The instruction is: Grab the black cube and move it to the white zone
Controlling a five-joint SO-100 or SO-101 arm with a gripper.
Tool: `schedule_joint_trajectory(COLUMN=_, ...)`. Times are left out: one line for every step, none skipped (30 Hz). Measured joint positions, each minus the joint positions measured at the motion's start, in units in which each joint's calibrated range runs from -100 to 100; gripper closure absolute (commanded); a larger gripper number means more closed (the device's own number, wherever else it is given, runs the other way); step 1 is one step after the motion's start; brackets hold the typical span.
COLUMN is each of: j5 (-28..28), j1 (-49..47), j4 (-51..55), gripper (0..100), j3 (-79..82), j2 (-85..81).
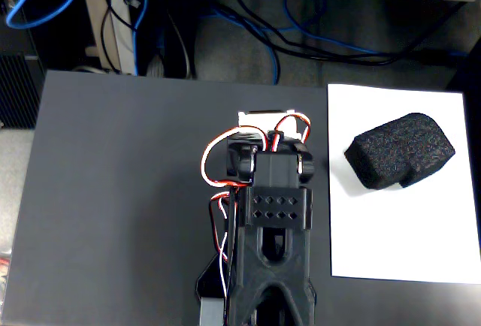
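Dark tabletop (135, 191) noted; black cube (400, 149) seen lying on white zone (391, 236), right of gripper (263, 119); gripper state cannot be told; careless arm swing could nudge it off.

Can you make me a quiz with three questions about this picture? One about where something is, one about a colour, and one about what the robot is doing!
1. Where is the black cube?
A. on the white zone
B. on the dark table
C. in the gripper

2. What colour is the sheet under the block?
A. yellow
B. white
C. red

3. Is the robot arm touching the block?
A. yes, lifting it
B. yes, pushing it
C. no, it is apart from it

Answers: 1 A, the block lies wholly on the paper. 2 B, the paper is plain white. 3 C, bare table and paper show between arm and block.
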Motion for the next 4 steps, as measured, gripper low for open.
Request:
schedule_joint_trajectory(j5=0.0, j1=0.0, j4=0.0, gripper=99, j3=0.0, j2=0.0)
schedule_joint_trajectory(j5=0.0, j1=0.0, j4=0.0, gripper=99, j3=0.0, j2=0.0)
schedule_joint_trajectory(j5=0.0, j1=0.0, j4=0.0, gripper=99, j3=0.0, j2=0.0)
schedule_joint_trajectory(j5=0.0, j1=0.0, j4=0.0, gripper=99, j3=0.0, j2=0.0)
